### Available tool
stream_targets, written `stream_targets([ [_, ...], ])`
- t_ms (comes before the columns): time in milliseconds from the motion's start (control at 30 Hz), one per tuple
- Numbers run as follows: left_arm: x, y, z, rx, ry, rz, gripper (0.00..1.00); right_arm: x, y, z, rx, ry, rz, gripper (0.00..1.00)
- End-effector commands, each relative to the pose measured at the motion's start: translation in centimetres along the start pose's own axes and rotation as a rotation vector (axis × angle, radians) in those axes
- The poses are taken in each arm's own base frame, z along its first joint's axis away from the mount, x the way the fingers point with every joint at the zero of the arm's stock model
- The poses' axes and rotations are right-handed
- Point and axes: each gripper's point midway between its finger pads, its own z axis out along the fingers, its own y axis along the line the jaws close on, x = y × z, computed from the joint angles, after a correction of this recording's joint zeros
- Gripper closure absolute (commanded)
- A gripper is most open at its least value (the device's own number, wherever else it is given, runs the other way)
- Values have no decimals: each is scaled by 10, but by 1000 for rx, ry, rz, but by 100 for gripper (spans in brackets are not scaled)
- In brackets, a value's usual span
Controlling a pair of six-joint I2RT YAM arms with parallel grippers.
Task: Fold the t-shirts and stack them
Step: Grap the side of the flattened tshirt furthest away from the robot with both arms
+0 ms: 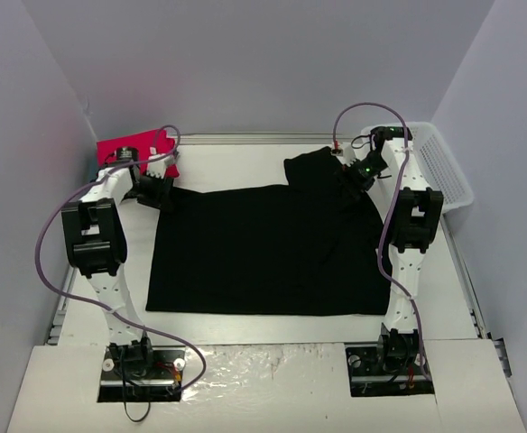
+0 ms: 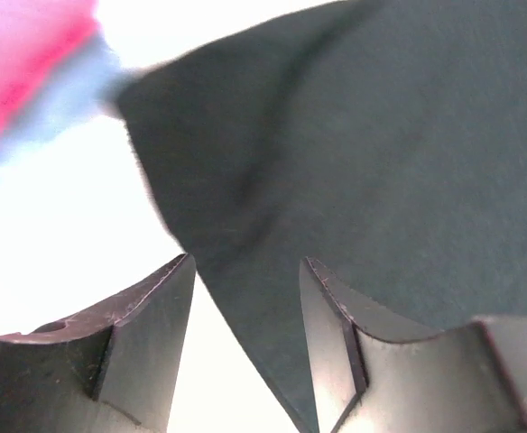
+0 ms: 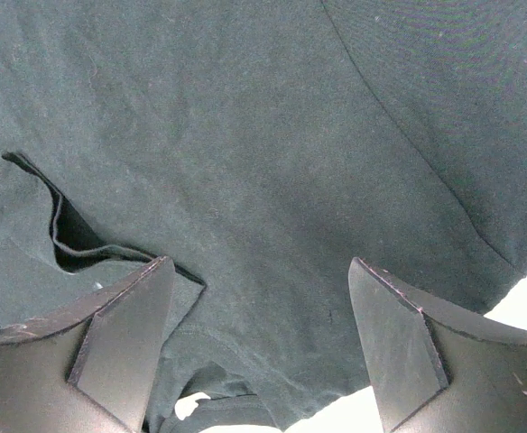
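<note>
The large black t-shirt [image 1: 263, 248] lies spread flat on the table, with a bunched part at its far right corner [image 1: 322, 176]. My left gripper [image 1: 155, 191] is open just above the shirt's far left corner; in the left wrist view [image 2: 245, 262] the black cloth's edge [image 2: 354, 153] runs between the jaws. My right gripper [image 1: 358, 171] is open over the bunched cloth; in the right wrist view [image 3: 261, 263] the jaws stand wide over black cloth [image 3: 245, 135] with a fold opening at the left. The red-pink shirt [image 1: 133, 152] lies at the back left, and shows blurred in the left wrist view [image 2: 20, 63] with a pale blue strip [image 2: 65, 95] beside it.
A white mesh basket [image 1: 444, 167] stands at the back right edge, right of my right arm. White walls close in the table on the left, back and right.
</note>
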Motion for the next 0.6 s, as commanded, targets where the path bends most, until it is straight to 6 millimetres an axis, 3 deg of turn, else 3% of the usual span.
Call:
stream_targets([
  [0, -51, 23, -38, -140, -202, -29, 51, 2, 4, -2, -22, 6, 3, 26],
  [300, -67, 42, -25, -162, -246, -78, 48, 8, 1, 3, -24, 19, 14, 26],
  [567, -80, 41, -19, -71, -306, -82, 48, 12, 1, 0, -12, 30, 18, 26],
])
